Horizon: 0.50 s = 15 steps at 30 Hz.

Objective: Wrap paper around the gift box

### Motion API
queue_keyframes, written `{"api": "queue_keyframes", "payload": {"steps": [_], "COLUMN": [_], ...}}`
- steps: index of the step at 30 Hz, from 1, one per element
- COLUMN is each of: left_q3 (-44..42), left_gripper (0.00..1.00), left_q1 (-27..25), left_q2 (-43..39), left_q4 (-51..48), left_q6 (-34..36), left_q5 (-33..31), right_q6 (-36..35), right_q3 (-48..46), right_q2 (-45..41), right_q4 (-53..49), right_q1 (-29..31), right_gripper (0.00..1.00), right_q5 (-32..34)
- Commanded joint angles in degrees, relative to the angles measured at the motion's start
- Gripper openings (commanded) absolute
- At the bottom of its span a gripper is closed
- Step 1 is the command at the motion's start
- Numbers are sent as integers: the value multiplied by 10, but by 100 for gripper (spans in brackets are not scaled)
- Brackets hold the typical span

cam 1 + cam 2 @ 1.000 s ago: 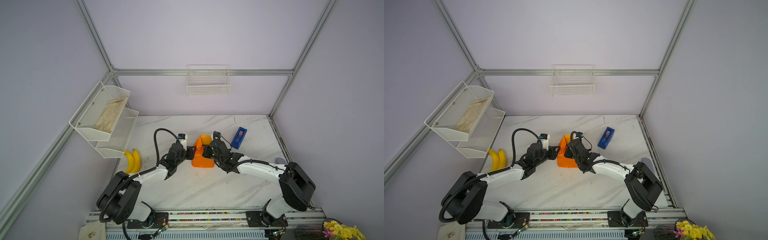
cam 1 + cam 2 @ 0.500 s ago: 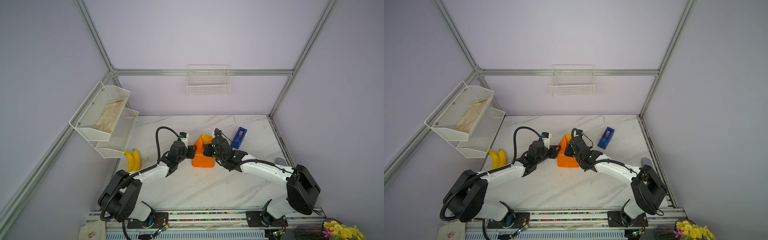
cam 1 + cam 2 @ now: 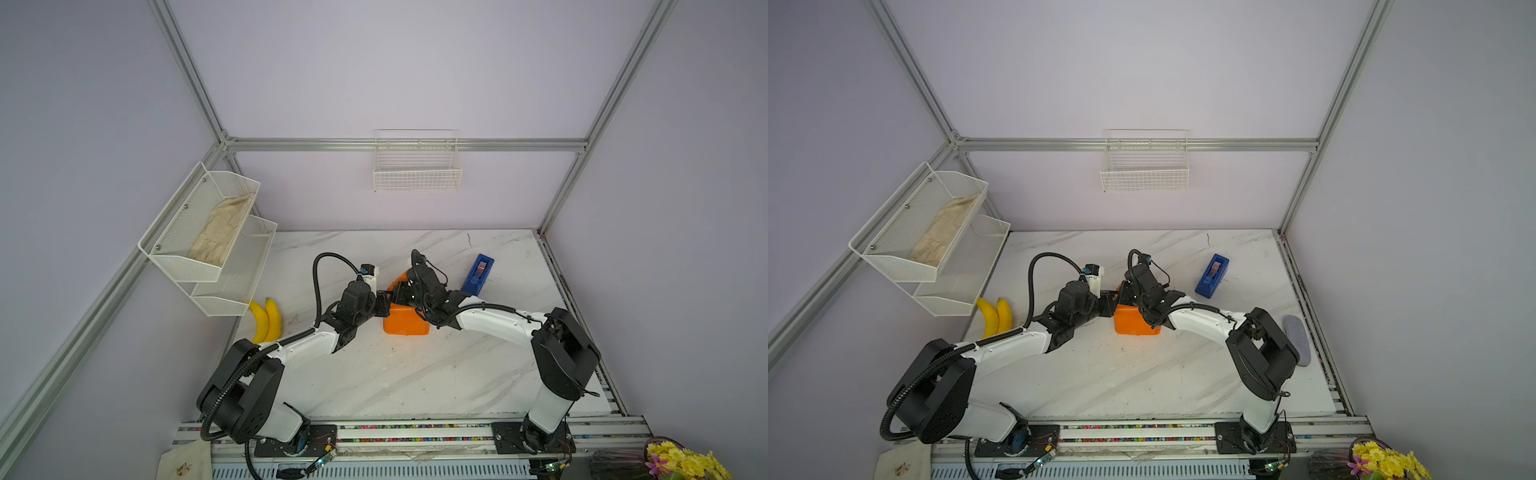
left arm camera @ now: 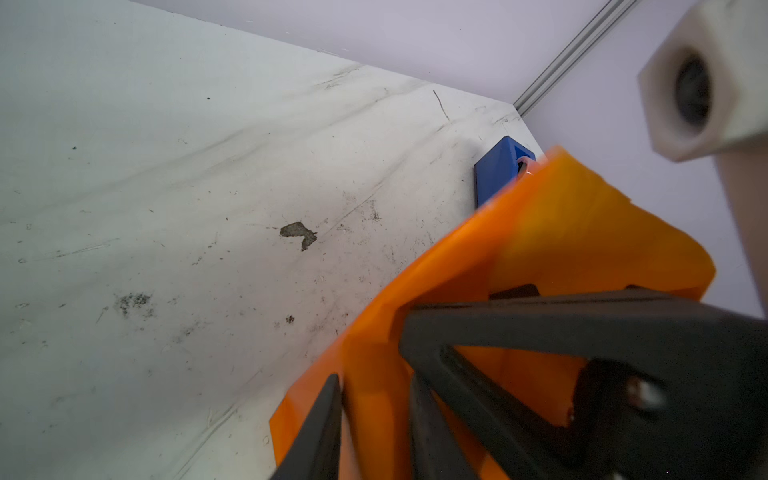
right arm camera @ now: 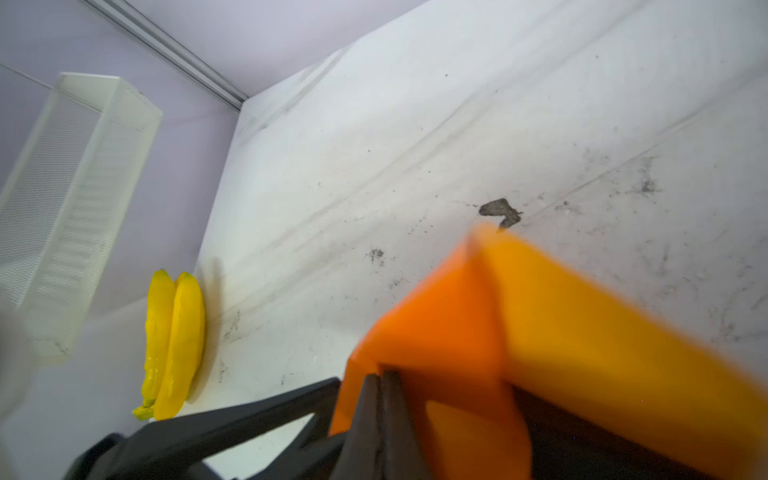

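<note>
The gift box itself doesn't show up anywhere. What sits mid-table in both top views is a blocky orange bundle of the paper, so the box is presumably buried inside it (a guess, no dark corner peeks out to confirm). The near side looks folded down fairly square against the table, so the first wrap around the box seems done. The far end isn't: a loose flap stands up off the bundle, and that's where both arms are busy. The right gripper has its fingers pressed flat together, with the paper's edge apparently caught between them. The left gripper straddles a fold, one of its fingers on each side with orange in the gap, but whether it's actually biting or just bracketing the fold can't be told from here. As for what's left, the flap needs laying down, the ends need closing, and nothing looks taped yet. The blue tape dispenser sits just beside the right arm, behind the bundle and not touching it. The bananas lie well off by the left edge and have no part in this. Call it maybe halfway: bundled, but not sealed.
</note>
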Motion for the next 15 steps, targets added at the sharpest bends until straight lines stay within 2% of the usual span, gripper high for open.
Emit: {"api": "queue_keyframes", "payload": {"steps": [1, 6, 15], "left_q3": [-19, -23, -9], "left_gripper": [27, 26, 27], "left_q1": [-13, -15, -15], "left_q2": [29, 26, 10], "left_q4": [-135, -134, -148], "left_q6": [11, 6, 4], "left_q5": [5, 2, 4], "right_q6": [13, 22, 26], "right_q3": [-8, -47, -72], "right_q2": [3, -22, -36], "right_q4": [-48, -80, -99], "right_q1": [7, 6, 6], "right_gripper": [0, 0, 0], "right_q5": [29, 65, 77]}}
